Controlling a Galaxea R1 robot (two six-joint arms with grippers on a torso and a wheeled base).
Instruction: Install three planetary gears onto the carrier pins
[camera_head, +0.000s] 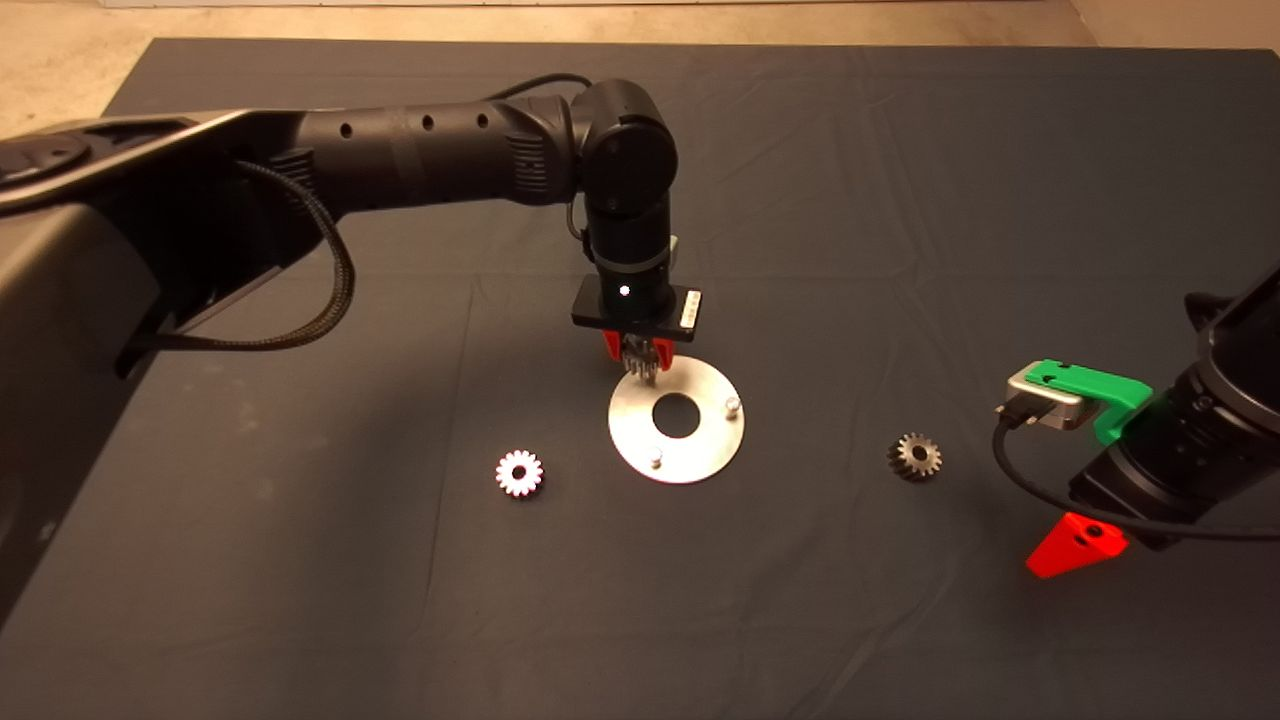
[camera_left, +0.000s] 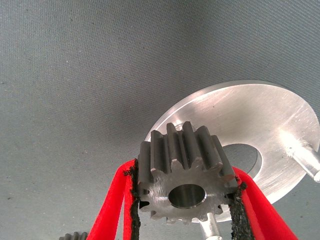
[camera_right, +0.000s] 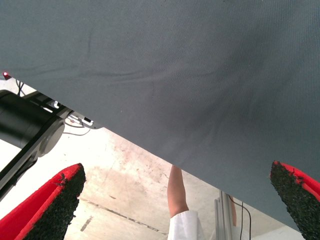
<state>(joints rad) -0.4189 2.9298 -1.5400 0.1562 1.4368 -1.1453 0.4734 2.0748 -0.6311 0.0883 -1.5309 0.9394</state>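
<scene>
Here the left gripper (camera_head: 640, 368) pinches one gear (camera_left: 186, 172) over the far-left edge of the disc (camera_head: 700, 445) — whether it touches a pin is unclear. Two gears (camera_head: 519, 473) (camera_head: 913, 457) lie on the surface beside the disc; two pins (camera_head: 733, 405) (camera_head: 655, 458) stand bare. The right gripper (camera_right: 175, 200) waits at lower right — fingers wide apart.

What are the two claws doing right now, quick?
Left claw: closed on a gear, over the metal disc.
Right claw: open, empty, waiting at the mat's right side.
</scene>
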